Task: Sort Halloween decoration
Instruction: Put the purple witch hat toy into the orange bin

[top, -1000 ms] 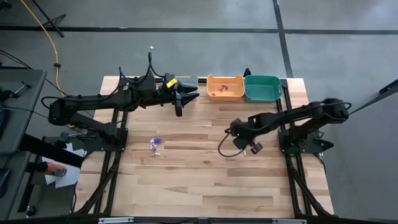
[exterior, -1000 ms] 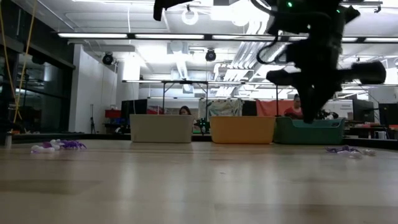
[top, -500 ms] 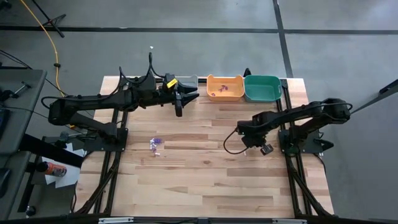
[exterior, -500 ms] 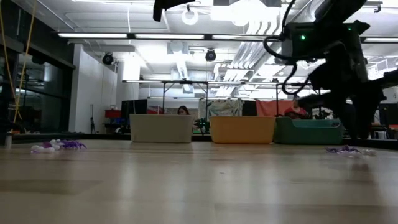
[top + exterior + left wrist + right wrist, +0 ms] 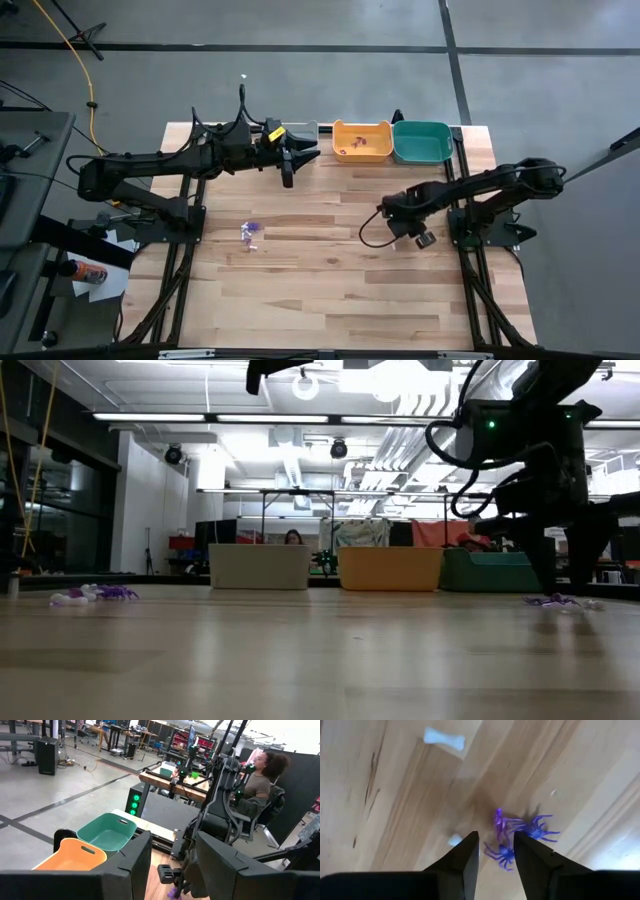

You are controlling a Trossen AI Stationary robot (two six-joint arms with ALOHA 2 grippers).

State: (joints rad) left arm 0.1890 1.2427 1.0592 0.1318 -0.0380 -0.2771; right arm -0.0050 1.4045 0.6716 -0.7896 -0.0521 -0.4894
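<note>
The Halloween decoration shows as two small heaps on the wooden table. One heap of purple spiders (image 5: 520,829) lies right under my right gripper (image 5: 496,849), with a white bone (image 5: 444,739) a little way off. This gripper points down, open, with a spider (image 5: 501,854) between its fingertips, low over the table in the low view (image 5: 560,582). The other purple heap (image 5: 250,232) lies left of the table's middle. My left gripper (image 5: 288,170) hangs open beside the grey bin (image 5: 303,129) at the far edge, holding nothing.
Along the far edge stand the grey bin, an orange bin (image 5: 361,150) with a few trinkets inside, and a teal bin (image 5: 421,148). Bare wood lies toward the near edge (image 5: 330,310). A person sits beyond the table (image 5: 260,780).
My right gripper has gone a little toward the table's right edge and come down slightly from already low until it hangs lower over the purple heap. The trinkets lie where they were.
</note>
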